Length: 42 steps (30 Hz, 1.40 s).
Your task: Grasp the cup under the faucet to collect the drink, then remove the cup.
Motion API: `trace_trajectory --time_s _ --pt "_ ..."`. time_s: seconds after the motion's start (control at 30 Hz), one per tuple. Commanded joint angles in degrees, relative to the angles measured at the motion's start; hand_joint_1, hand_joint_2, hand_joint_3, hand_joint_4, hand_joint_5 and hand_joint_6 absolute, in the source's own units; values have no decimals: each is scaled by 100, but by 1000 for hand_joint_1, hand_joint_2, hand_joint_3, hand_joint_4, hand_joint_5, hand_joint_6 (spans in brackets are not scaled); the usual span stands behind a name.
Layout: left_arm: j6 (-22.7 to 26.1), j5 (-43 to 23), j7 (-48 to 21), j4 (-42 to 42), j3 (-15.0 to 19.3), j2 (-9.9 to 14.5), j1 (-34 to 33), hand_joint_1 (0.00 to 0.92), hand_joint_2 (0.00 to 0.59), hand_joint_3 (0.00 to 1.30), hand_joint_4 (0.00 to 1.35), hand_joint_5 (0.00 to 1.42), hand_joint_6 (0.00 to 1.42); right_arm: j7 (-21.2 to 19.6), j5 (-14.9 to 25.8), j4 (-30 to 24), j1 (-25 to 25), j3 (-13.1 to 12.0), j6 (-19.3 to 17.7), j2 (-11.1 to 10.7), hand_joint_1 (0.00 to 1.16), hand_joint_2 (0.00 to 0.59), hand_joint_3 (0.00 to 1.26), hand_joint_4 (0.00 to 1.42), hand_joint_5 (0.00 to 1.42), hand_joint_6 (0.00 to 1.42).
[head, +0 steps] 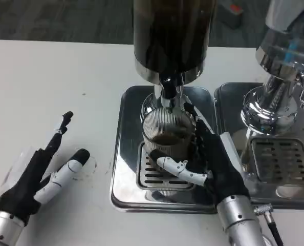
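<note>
head view | ribbed glass cup (166, 134) under faucet (167, 95), on steel drip tray (126, 154) grate, table's middle | right hand (205, 159) wraps cup, fingers closed around it | left hand (42, 171) hovers spread above table (49, 82), left of tray, holding nothing

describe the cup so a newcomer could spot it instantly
Find the tall dark cylindrical drink dispenser at top centre and follow its faucet straight down. On the shiny steel drip tray below stands the ribbed clear glass cup, dark liquid inside. It alone is gripped by the right robot hand.
</note>
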Motion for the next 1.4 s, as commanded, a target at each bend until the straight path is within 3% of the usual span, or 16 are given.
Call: trace_trajectory --time_s 0.03,0.43,1.4 --pt "54 -22 -38 -80 56 56 95 0 156 11 0 26 0 -104 -1 145 48 10 9 95 954 176 198 358 385 510" --pt "76 -20 -38 -122 77 46 124 0 156 17 0 26 0 -331 66 299 -48 -78 -115 228 974 190 377 544 556 714" --pt "64 10 -223 -47 66 23 -14 0 155 18 0 36 0 -1061 27 -102 131 -108 -455 328 1073 190 525 620 745 997"
